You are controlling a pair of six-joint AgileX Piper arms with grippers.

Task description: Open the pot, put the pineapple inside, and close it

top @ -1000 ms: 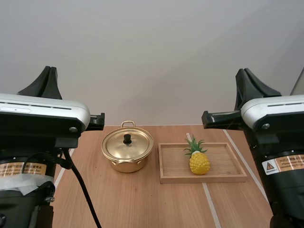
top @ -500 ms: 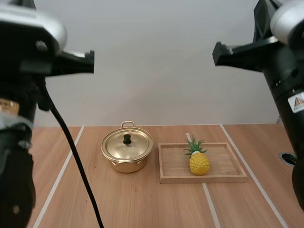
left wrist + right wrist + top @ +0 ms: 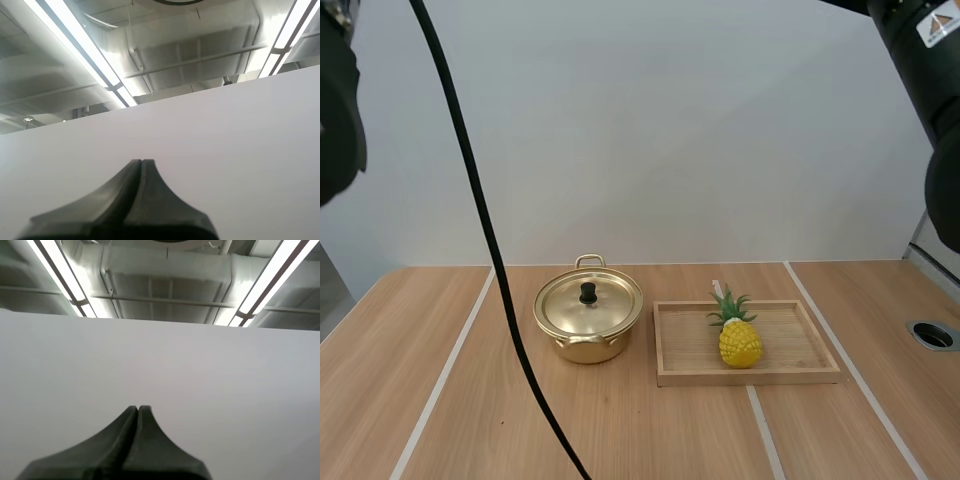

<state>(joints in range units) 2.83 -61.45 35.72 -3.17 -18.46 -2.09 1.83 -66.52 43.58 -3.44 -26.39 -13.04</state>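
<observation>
Wooden bench [image 3: 620, 430]: pot [image 3: 588, 320], lid [image 3: 565, 305] on, near far edge; tray [image 3: 790, 372] just beside it, pineapple [image 3: 740, 340] upright inside. Pinched to a wedge, holding nothing: left gripper [image 3: 142, 162], right gripper [image 3: 138, 408].

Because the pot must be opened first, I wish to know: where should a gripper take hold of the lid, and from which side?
Probably the black knob at the centre of the lid, from straight above: it stands upright and looks narrow enough to pinch, while the lid lies flat on the pot.
</observation>
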